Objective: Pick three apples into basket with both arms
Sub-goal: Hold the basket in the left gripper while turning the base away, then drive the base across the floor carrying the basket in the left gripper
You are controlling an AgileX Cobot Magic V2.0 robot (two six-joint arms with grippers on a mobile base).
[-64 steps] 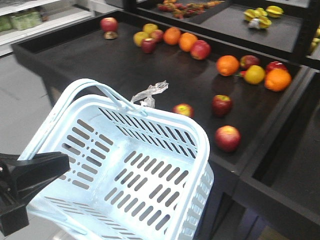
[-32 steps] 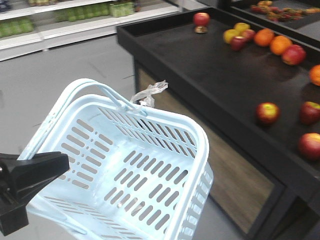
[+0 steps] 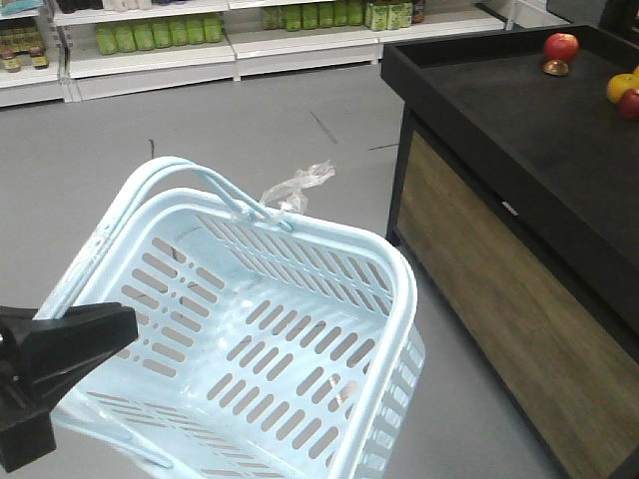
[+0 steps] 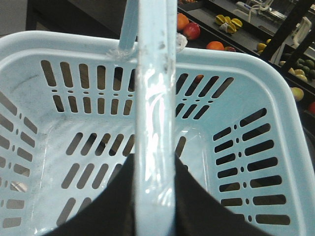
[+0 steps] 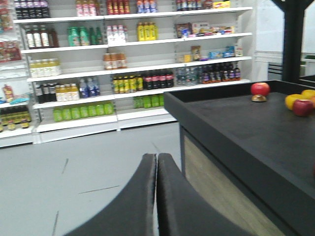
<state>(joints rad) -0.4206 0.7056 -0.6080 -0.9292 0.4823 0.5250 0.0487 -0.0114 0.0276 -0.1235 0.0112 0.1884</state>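
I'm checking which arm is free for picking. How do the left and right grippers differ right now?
The left gripper has its fingers either side of the basket handle, carrying it; the right gripper holds nothing. The left's fingers are kept apart by the handle; the right's fingers are pressed together. Both are matte black.

L gripper (image 4: 155, 172) grips basket (image 4: 246, 162) handle (image 4: 155, 88), black fingers (image 4: 197, 206) either side. Past far rim: orange (image 4: 182, 21) + red apple (image 4: 191, 31) on dark shelf (image 4: 209, 29).
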